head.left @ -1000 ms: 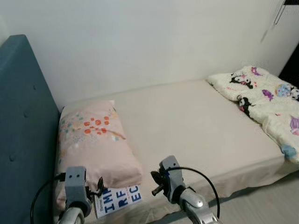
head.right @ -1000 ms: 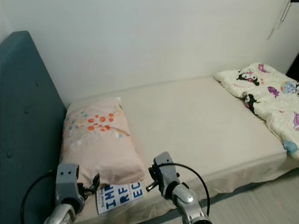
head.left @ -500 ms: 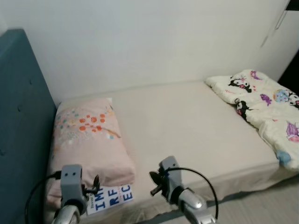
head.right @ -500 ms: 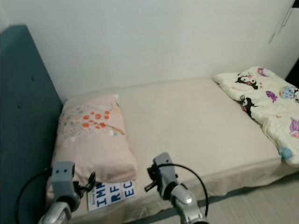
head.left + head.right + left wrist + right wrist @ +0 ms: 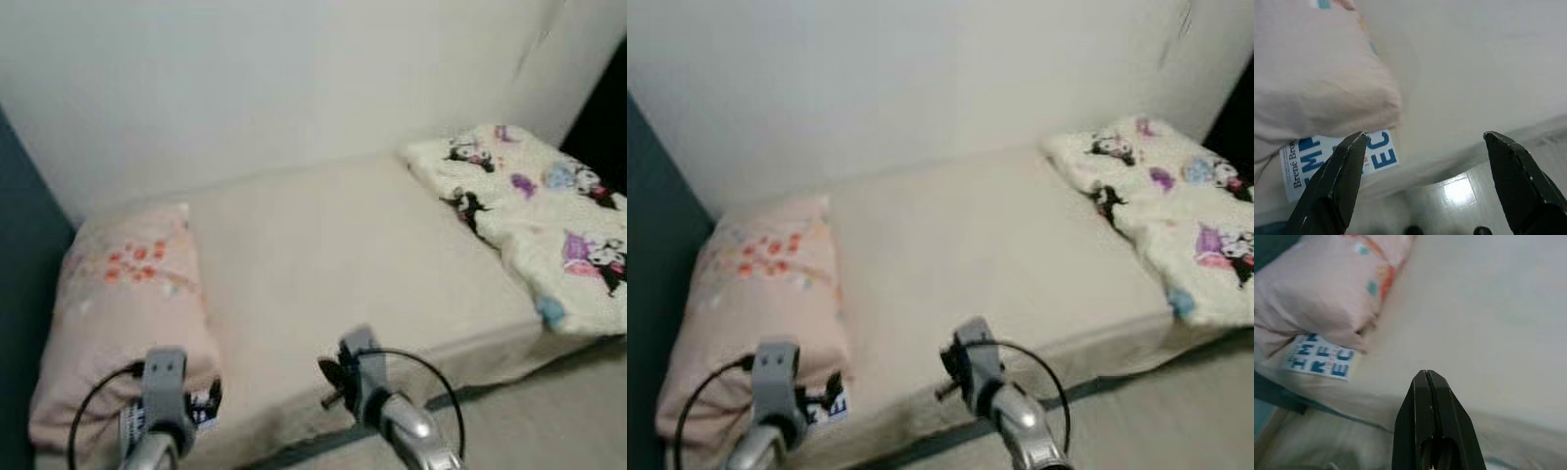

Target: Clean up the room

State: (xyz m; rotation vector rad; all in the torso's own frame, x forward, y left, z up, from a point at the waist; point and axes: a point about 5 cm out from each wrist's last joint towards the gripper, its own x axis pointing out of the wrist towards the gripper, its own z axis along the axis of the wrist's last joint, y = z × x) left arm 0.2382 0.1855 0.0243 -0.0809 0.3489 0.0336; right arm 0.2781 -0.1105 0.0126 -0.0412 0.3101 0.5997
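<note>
- The bed (image 5: 343, 255) runs along a white wall (image 5: 245, 88), covered by a plain cream sheet, with a dark blue headboard (image 5: 20, 206) at the robot's left.
- A pink pillow (image 5: 122, 294) with an orange flower print lies at the headboard end of the bed.
- A book (image 5: 1337, 156) with a white cover and big blue letters lies flat at the bed's near edge, partly tucked under the pillow's near corner.
- A cream blanket (image 5: 529, 211) printed with cartoon figures is bunched at the far right end of the bed, hanging over the edge there.
- The left gripper (image 5: 1425, 142) hangs above the bed's near edge, its fingers spread wide and holding nothing; the book and pillow corner are just below its one finger.
- The right gripper (image 5: 1437, 396) is near the bed's edge, to the right of the pillow, with its fingers pressed together and nothing between them.
- Pale floor (image 5: 549, 411) shows beside the bed.
</note>
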